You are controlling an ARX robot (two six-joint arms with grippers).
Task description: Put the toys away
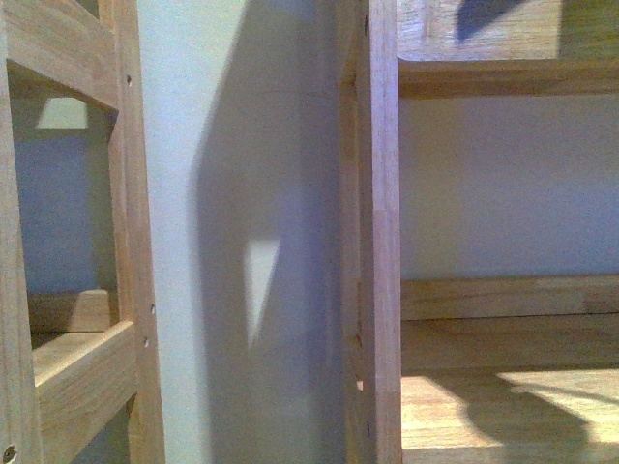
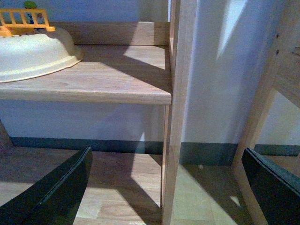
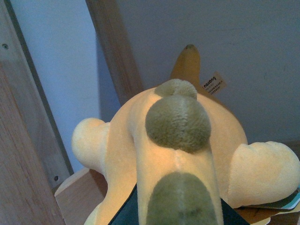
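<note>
Plush toy (image 3: pixel 176 154) fills the right wrist view, directly ahead of the right tool (image 3: pixel 176 216); dark fingers show under its body, apparently clamped on it. Toy sits at a shelf (image 3: pixel 77 199) edge beside a wooden upright (image 3: pixel 115 51). Left tool (image 2: pixel 164 187): fingers apart, empty, a bowl (image 2: pixel 33 54) on the shelf board above it. Judgement: push toy well inboard of the edge, then release, so it cannot roll off.
</note>
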